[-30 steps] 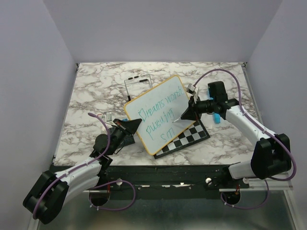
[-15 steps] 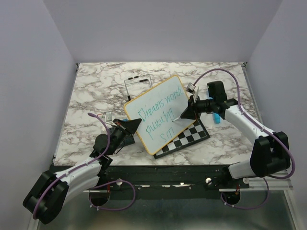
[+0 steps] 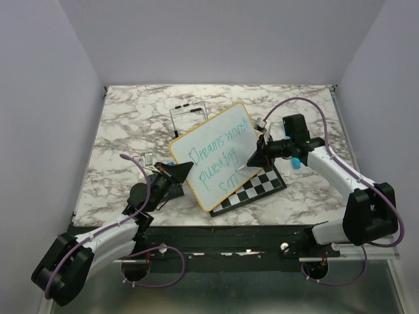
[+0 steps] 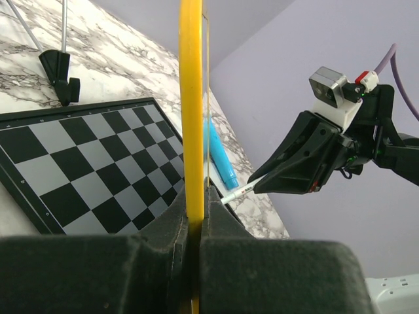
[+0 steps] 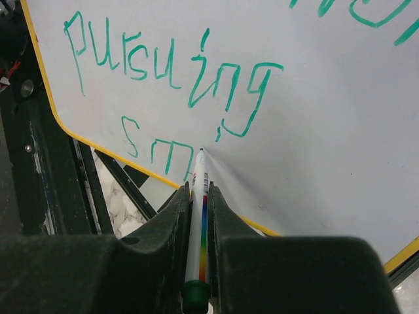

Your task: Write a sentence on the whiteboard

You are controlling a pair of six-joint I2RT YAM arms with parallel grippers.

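The whiteboard was tilted up off the marble table. Its yellow frame was clenched edge-on in the left pincer, about midway along the left side. The sentence on it read "Dreams worth pursuing sm" in teal. The right pincer was clamped tight on a white marker, with the tip on the board right after the "sm". The chessboard lay flat underneath that pincer, and a blue pen-shaped thing was just behind it.
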